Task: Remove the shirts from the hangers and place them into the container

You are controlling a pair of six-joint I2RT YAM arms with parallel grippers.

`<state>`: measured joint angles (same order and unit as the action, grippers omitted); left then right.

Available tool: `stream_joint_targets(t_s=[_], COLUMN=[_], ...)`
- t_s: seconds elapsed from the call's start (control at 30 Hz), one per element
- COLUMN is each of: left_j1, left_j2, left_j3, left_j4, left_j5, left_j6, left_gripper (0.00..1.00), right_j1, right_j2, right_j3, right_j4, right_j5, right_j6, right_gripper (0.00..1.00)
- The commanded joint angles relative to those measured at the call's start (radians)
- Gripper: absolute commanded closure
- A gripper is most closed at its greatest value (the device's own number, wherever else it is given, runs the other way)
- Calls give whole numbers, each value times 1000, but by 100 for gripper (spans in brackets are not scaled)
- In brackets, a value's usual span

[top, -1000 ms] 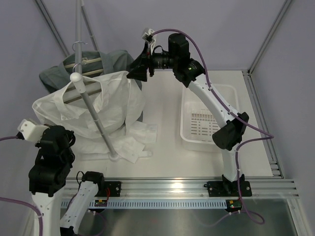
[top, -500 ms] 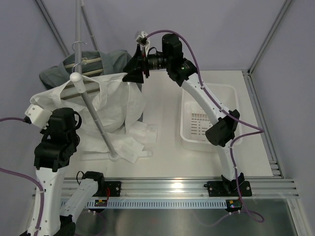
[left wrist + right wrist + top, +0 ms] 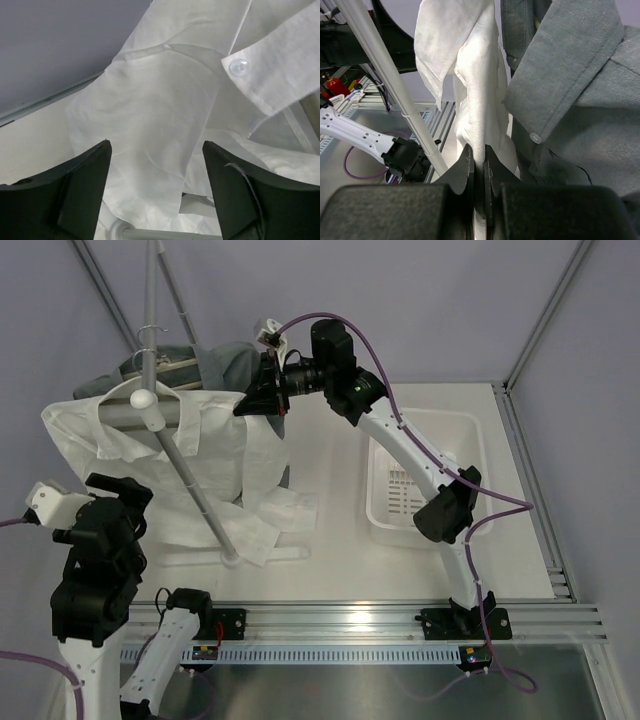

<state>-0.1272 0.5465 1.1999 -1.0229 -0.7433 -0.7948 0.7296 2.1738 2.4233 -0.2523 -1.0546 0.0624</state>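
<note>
The white shirt (image 3: 205, 455) hangs spread over its hanger beside the pole, its tail lying on the table. Behind it the grey-green shirt (image 3: 228, 358) hangs on a light-wood hanger (image 3: 176, 364). My right gripper (image 3: 256, 400) is shut on a fold of the white shirt's (image 3: 470, 85) front edge, with the grey-green shirt (image 3: 570, 75) just to its right. My left gripper (image 3: 155, 145) is open low at the left, facing the white shirt (image 3: 155, 100) and its button (image 3: 239, 66) without touching them. The white container (image 3: 470, 430) stands at the right.
A grey metal pole (image 3: 188, 475) with a white knob top slants across the white shirt down to its foot (image 3: 232, 558). The pole (image 3: 385, 75) also runs close to the left of my right gripper. The arm bases sit on the aluminium rail (image 3: 350, 625) at the near edge.
My left gripper opened but stayed close to the white shirt. My right gripper moved left and shut on the shirt's front edge. The shirt now hangs higher and more spread out.
</note>
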Motion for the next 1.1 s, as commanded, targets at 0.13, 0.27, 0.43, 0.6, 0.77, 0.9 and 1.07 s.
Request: stream_joint_targets(t_s=[0.13,0.27,0.43,0.6,0.77,0.9,1.07], left_j1=[1,1,1,1,0,0,1], left_j2=[-108,-143,-203,-214,-163,-200,-266], left_j3=[10,-25,-123,-181,-166,-178,-152], left_j4=[20,44,125,181,184,251,250], left_j5=[134,171,235,295,401,550,621], left_j6=[25,49,51,77,138,177,189], left_gripper=[6,5,5,5,5,6,6], right_j1=[27,27,42,51,53,60,60], right_j2=[-85,-85,-29,-36,52,99,141], right_j3=[-1,51,207,210,296,296,313], right_j4=[-53,-122,-202,-99,16,96,127], right_j5=[45,30,-18,-24,-90,-102,-99], right_j6=[-30,-55,-104,-35,109,172,214], right_gripper=[100,100,100,100,100,100,100])
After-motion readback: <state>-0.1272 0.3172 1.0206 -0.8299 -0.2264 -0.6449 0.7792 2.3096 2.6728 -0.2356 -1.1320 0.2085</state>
